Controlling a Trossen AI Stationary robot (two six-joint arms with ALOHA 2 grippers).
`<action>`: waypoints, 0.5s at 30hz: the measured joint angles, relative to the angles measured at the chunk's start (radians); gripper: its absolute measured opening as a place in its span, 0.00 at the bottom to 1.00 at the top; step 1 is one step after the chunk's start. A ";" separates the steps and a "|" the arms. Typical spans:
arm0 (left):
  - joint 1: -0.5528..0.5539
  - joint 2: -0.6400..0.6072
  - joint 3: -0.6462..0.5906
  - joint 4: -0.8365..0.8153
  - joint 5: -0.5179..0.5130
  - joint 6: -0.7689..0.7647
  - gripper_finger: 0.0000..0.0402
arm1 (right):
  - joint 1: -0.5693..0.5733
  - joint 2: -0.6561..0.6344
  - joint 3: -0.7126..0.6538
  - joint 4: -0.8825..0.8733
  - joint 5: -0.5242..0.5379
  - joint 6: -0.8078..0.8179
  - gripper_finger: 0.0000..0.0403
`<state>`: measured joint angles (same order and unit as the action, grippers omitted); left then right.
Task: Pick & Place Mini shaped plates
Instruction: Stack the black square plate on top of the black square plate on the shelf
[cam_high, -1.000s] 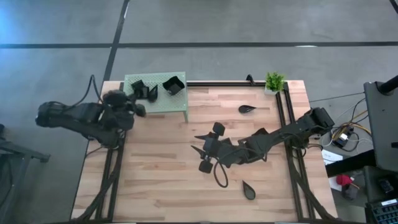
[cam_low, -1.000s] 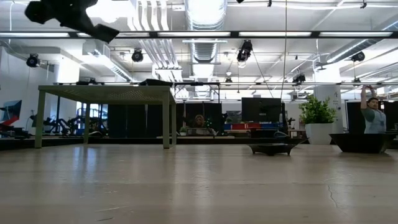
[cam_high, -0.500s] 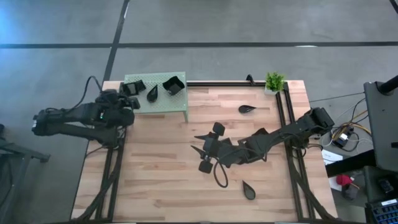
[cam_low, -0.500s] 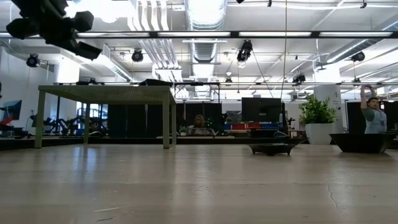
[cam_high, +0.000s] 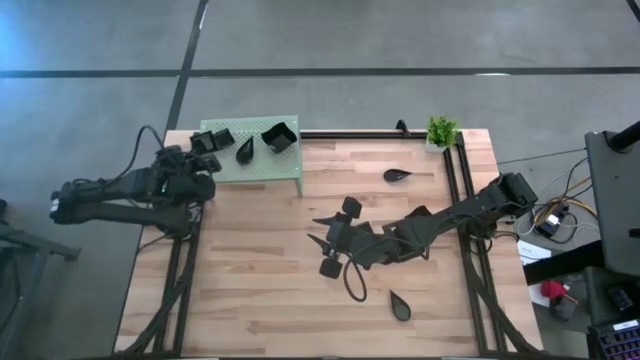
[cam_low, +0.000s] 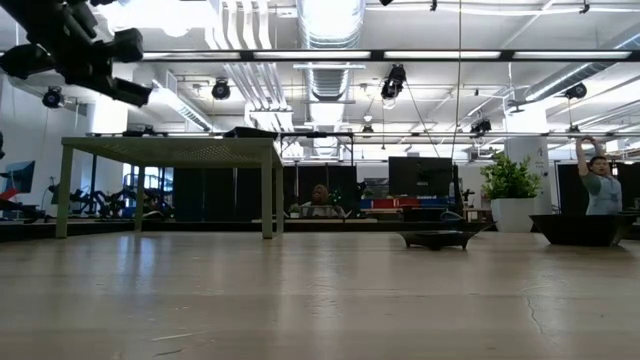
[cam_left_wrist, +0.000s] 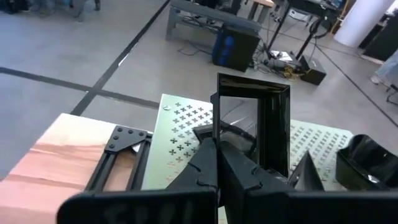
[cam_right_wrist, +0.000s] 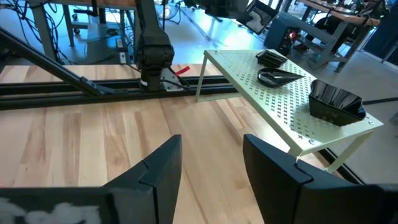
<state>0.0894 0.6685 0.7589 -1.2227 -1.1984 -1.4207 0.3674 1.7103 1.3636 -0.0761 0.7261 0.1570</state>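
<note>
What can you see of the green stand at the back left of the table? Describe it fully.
The green stand is a pale green, low table of perforated sheet, metal by its look, on thin legs at the wooden table's back left corner. Its flat top carries three small black plates: two square ones and a leaf-shaped one. The left gripper, shut, hovers at its left end.

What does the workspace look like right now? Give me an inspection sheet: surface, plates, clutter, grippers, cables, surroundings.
Surface: wooden table, green stand at its far left corner.
Job's things: three mini plates on the stand; leaf-shaped plates on the table.
Clutter: small potted plant at the far right corner.
Grippers: left gripper shut, raised beside the stand; right gripper open, empty, mid-table.
Cables: wiring off the table's right edge.
Surroundings: a person in the room behind.
</note>
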 joint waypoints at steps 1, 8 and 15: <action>0.002 -0.001 -0.008 0.003 0.000 -0.007 0.00 | 0.001 0.000 0.000 0.000 0.000 0.000 0.41; 0.024 -0.001 -0.065 0.124 0.011 0.001 0.00 | 0.001 0.000 0.000 0.000 0.000 0.000 0.42; 0.075 0.002 -0.096 0.297 0.106 0.186 0.00 | 0.001 0.000 0.000 0.000 0.000 0.000 0.42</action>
<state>0.1648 0.6701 0.6628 -0.9256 -1.0920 -1.2350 0.3683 1.7103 1.3632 -0.0761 0.7261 0.1567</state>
